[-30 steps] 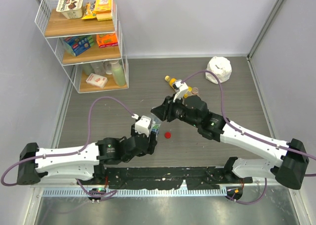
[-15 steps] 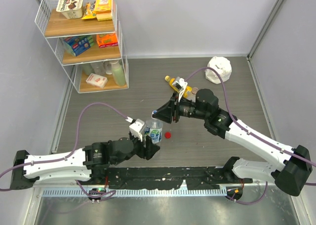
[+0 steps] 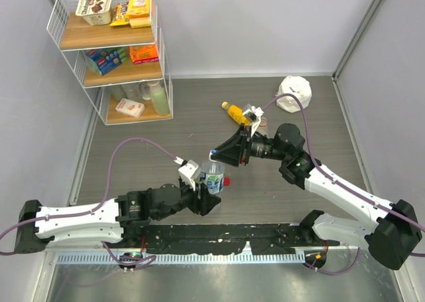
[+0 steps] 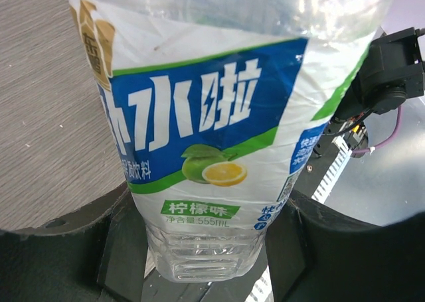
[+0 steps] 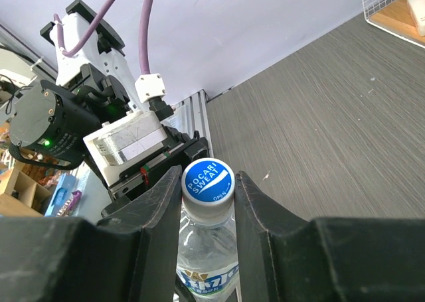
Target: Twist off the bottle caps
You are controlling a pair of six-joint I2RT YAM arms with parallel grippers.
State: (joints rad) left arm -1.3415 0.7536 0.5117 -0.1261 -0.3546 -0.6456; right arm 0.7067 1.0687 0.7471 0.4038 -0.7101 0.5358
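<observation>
**Both hands on one bottle at mid-bench**

The grey bench [image 3: 166, 129] carries a wire shelf rack [image 3: 109, 56] of packets and bottles at its far left corner. The left arm [image 3: 86, 216] reaches in from the near left, the right arm [image 3: 339, 189] from the near right, and they meet near the bench's middle.

There the bottle with the blue-and-white label [image 4: 212, 116] stands upright. The left hand [image 3: 206, 197] is clamped round its lower body, a dark finger pressing each side below the label. The right hand [image 5: 207, 202] comes at it from the far right, its fingers drawn tight against either side of the white cap [image 5: 207, 180], which has a blue printed top and sits on the bottle's neck.

A white crumpled lump [image 3: 294, 93] lies at the far right. The yellow-orange bottle [image 3: 236, 111] lies on its side beyond the right wrist. The red cap [image 3: 226, 180] rests loose on the bench just to the right of the held bottle.
</observation>
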